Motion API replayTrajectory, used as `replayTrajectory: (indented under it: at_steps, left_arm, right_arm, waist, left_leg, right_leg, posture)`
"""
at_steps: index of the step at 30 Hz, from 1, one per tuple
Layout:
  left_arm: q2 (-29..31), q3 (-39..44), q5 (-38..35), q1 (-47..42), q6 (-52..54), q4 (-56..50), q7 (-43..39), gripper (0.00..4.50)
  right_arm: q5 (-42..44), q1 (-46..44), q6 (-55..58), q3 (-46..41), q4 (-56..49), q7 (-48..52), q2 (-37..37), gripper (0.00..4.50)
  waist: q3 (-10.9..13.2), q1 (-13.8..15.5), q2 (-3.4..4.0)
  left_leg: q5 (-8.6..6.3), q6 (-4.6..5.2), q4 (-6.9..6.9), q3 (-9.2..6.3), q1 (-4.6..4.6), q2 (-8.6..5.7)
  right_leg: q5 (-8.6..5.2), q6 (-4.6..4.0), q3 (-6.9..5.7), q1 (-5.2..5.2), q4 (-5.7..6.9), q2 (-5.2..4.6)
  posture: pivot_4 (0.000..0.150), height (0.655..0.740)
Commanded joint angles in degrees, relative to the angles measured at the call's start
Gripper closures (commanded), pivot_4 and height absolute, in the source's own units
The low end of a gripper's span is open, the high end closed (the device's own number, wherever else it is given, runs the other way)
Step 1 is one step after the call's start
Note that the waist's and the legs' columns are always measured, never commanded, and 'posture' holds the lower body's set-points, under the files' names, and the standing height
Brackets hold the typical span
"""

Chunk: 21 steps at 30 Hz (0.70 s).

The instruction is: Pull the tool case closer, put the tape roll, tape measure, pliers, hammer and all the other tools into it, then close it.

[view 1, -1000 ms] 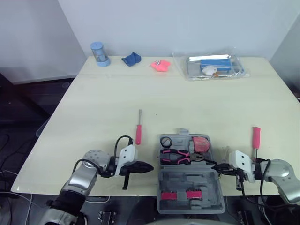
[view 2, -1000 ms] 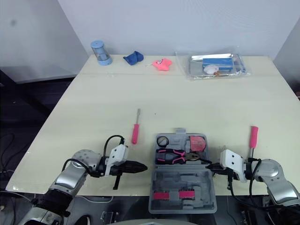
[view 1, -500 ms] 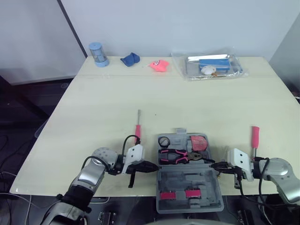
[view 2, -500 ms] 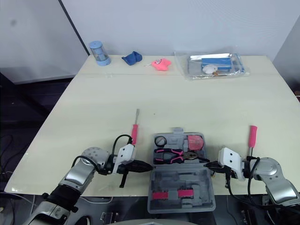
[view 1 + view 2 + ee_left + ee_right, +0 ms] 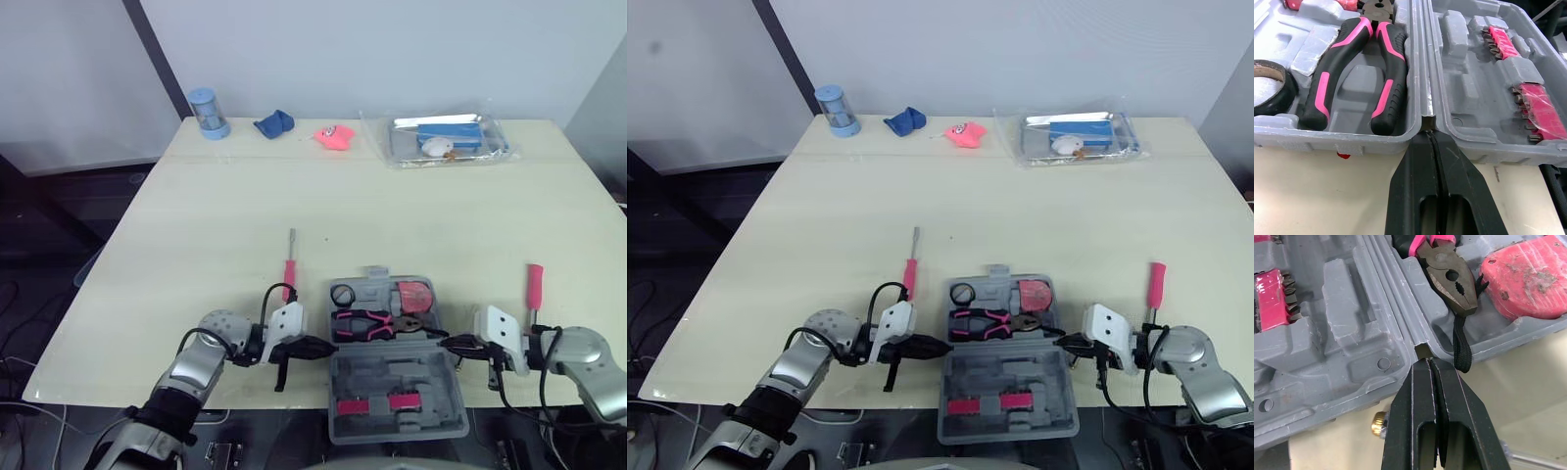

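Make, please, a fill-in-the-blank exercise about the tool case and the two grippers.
The tool case lies ___, lid toward the robot.
The pliers inside have black and ___ handles.
The left gripper and right gripper both have fingers ___, tips at the case's hinge.
___ red-handled screwdriver lies outside the case.
Missing words: open; pink; shut; one.

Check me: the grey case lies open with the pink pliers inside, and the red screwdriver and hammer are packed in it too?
Not quite. The case is open with the pliers inside, but the left screwdriver and the hammer lie on the table outside it; the left eye view shows it.
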Motion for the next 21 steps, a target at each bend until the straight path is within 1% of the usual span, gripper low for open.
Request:
replayTrajectory:
  at_steps: [1, 9, 21]
  left_arm:
    - [-0.8, 0.2, -0.5, -1.4, -0.3, -0.1, 0.7, 4.50]
    - [-1.7, 0.5, 0.2, -3.7, -0.3, 2.0, 2.2, 4.50]
    - [-4.6, 0.3, 2.3, -8.8, -0.2, 6.5, 5.0, 4.50]
  right_arm:
    - [1.0, -1.8, -0.5, 0.9, -2.4, 0.4, 0.9, 4.44]
    - [-0.2, -4.2, 0.0, 2.0, -0.8, 0.4, 1.7, 4.44]
    - [-2.7, -9.6, -0.7, 3.1, 4.1, -0.5, 3.7, 4.44]
  waist:
    - [0.0, 0.0, 0.00]
    - [0.0, 0.1, 0.00]
    - [0.0, 0.0, 0.00]
  left_leg:
    - [0.00, 0.00, 0.03, -0.01, -0.01, 0.00]
    - [0.00, 0.00, 0.11, -0.05, -0.06, -0.01]
    - [0.01, -0.01, 0.22, -0.05, -0.07, -0.03]
  right_leg:
    - [0.00, 0.00, -0.01, 0.00, 0.01, 0.00]
    - [0.00, 0.00, -0.04, 0.00, 0.02, 0.01]
    - [0.04, 0.07, -0.03, 0.03, 0.04, 0.02]
  posture:
    - [0.150, 0.7400]
    - [0.150, 0.7400]
    - [0.150, 0.7400]
